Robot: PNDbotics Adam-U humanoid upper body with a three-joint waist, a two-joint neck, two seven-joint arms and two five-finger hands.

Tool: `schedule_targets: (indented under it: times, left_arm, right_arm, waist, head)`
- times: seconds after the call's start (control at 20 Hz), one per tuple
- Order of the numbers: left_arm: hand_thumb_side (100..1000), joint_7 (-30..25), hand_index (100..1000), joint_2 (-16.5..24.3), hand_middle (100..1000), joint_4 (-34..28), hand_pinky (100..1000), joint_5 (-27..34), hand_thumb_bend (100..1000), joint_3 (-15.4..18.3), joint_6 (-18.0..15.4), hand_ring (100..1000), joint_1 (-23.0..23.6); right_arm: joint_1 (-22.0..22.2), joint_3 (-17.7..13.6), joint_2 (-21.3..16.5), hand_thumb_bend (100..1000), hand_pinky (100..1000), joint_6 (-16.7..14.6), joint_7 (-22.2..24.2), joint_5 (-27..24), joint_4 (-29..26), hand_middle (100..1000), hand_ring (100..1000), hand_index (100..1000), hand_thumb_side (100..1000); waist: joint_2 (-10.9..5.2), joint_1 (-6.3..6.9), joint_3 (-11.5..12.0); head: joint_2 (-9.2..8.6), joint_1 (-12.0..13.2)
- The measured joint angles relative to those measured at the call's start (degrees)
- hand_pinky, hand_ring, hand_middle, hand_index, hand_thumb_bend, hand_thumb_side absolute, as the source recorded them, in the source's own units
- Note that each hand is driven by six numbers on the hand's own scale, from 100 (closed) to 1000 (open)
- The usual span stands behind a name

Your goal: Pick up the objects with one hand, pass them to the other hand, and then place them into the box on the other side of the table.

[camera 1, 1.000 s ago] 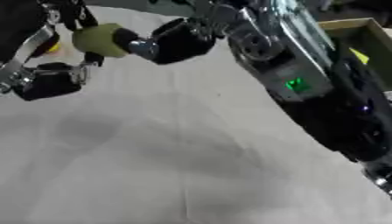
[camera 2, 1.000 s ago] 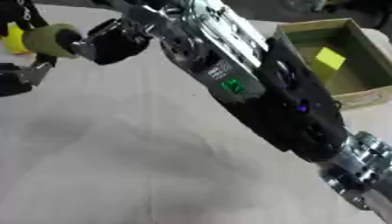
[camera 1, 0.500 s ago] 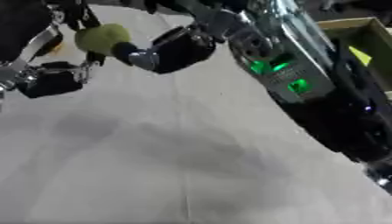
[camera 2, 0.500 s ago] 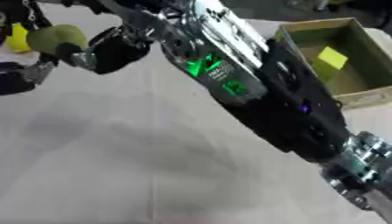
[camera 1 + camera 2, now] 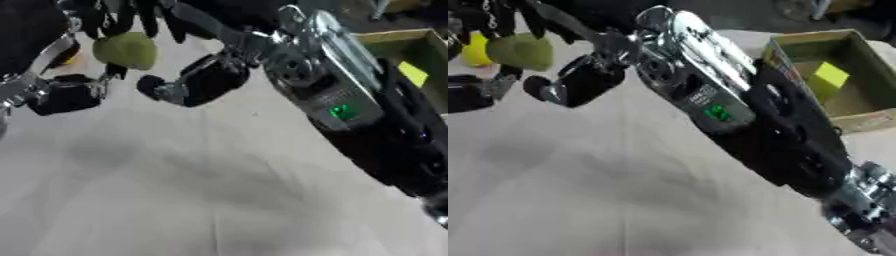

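A table (image 5: 175, 200) covered with a pale grey-white cloth fills most of the view, with faint creases and soft shadows across it. At its far right edge sits an open cardboard box (image 5: 859, 117), with a yellow block (image 5: 828, 79) inside. A small yellow thing (image 5: 474, 50) rests at the far left.

The tabletop (image 5: 175, 200) wears a matt, pale cloth with faint creases. The box (image 5: 866, 117) looks like plain brown cardboard. The right arm (image 5: 710, 100) shows glossy black shells and polished silver metal joints.
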Motion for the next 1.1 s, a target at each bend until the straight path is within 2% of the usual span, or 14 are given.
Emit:
schedule_targets:
  times: [1.1]
  left_arm:
    - [100, -2.1, 580, -0.4, 529, -4.5, 383, 1.1, 100, 0.0, 1.1, 519, 0.4]
  right_arm:
    - [1.3, -0.1, 0.0, 388, 100, 1.0, -3.1, 3.3, 0.0, 491, 395, 698, 190]
  waist:
    - [0.0, 0.0, 0.0]
  head:
    - [-0.47, 0.0]
